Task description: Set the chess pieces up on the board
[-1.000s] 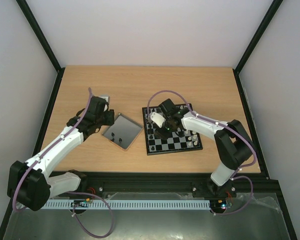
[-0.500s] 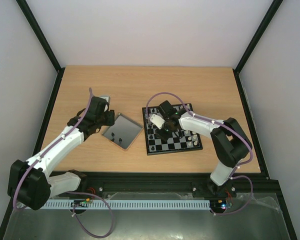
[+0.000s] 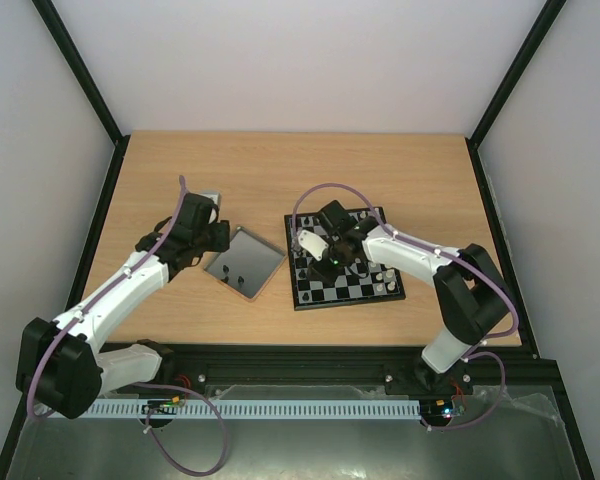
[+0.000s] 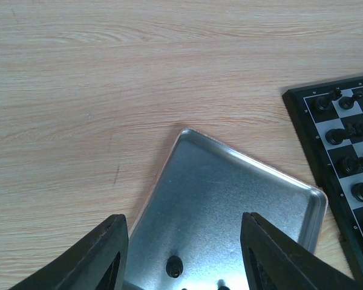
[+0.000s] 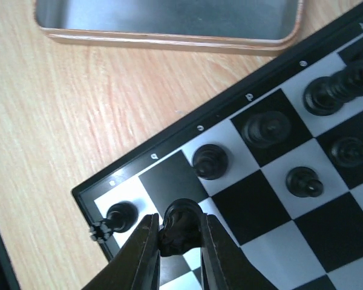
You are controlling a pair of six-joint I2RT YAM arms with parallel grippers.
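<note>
Wooden desk (image 3: 420, 170) carries the board (image 3: 352, 290) right of centre, with a metal tray (image 3: 260, 248) just beside its left edge.

From the left wrist, the left fingers (image 4: 103, 254) stand wide apart and empty over the tray, where black chessmen lie.

From the right wrist, the right fingers (image 5: 144, 254) pinch a black piece (image 5: 180, 223) over the board's corner squares, near the standing black chessmen (image 5: 210, 161).
</note>
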